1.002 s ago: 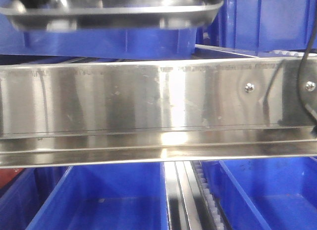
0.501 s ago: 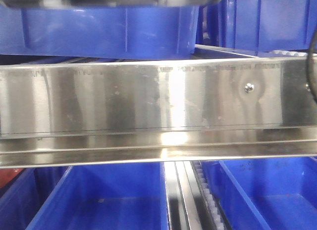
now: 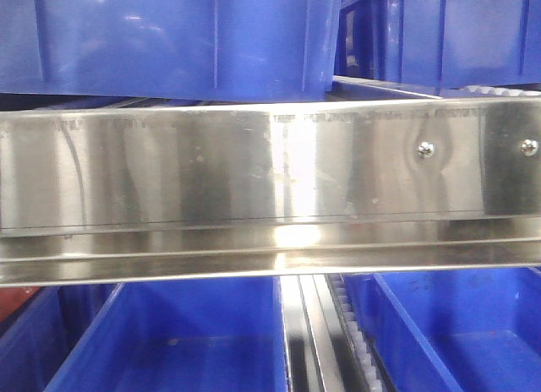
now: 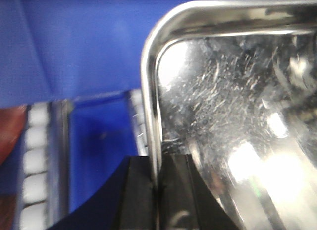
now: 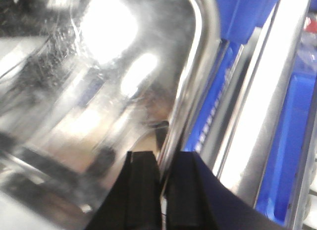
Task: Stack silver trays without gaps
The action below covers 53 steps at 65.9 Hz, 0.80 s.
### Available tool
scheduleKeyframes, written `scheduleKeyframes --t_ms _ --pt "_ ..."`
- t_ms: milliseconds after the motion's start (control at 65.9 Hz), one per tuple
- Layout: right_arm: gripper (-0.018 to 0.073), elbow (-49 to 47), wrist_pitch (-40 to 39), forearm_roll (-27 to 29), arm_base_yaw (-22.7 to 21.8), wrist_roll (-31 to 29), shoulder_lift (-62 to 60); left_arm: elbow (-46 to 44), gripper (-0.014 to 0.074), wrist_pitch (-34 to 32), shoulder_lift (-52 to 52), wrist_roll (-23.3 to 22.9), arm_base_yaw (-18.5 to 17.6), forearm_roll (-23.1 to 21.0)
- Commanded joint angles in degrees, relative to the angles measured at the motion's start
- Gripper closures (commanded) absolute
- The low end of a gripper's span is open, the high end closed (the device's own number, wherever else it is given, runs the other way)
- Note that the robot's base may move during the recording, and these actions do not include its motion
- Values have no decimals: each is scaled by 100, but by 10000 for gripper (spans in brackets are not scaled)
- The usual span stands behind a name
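Blue bins fill the background of the front view. A long steel shelf rail runs across in front of them, with two screws near its right end. Below the rail more blue bins sit open, parted by a roller track of small white wheels.

In the left wrist view, the left gripper is clamped on the thin rolled rim of a silver tray. One of its black fingers sits outside the rim and the other inside the pan, with the rim pinched between them. The bite is on a straight edge, and just ahead of the fingertips the rim bends into a rounded corner. The scratched, shiny floor of the tray spreads away on the inner side of the gripper. On its outer side, beyond the rim, lie blue plastic and a row of white rollers, both out of focus.

In the right wrist view, the right gripper is likewise closed on a rolled tray rim, with its fingers on either side of the edge and touching it. The pan floor, washed with bright glare, lies to one side of the gripper, and ahead of the fingertips the rim curves into a corner. On the other side, a steel strip and blue bins run past, apart from the tray. The wrist views alone do not show whether both grippers hold the same tray.
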Motion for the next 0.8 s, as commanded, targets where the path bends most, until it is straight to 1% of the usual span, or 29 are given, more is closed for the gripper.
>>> scheduleKeyframes --t_ms 0,152,288,440,516,592,683,789 --pt "627 252 -215 -297 -14 -135 -371 306 614 -400 -335 137 -1 208" --pt "627 422 -431 -297 -14 -135 -669 846 614 -932 -755 137 -1 194" --pt "627 433 -459 -297 -14 -240 -823 1120 614 -1123 -1078 137 -1 194" --pt "627 430 -529 -297 -14 -250 -863 1175 614 -1131 -1270 137 -1 194" --pt "627 447 -529 -297 -14 -356 -874 1175 614 -1155 -1329 199 -1 206" --pt "627 568 -613 -310 91 -401 -964 1175 614 -1155 -1344 271 -1 194" --pt "627 875 -1008 -346 188 -401 -1167 1175 614 -1167 -1344 283 -1 194" --pt "627 1319 -1589 -346 187 -401 -1448 1175 614 -1238 -1344 389 -1 194"
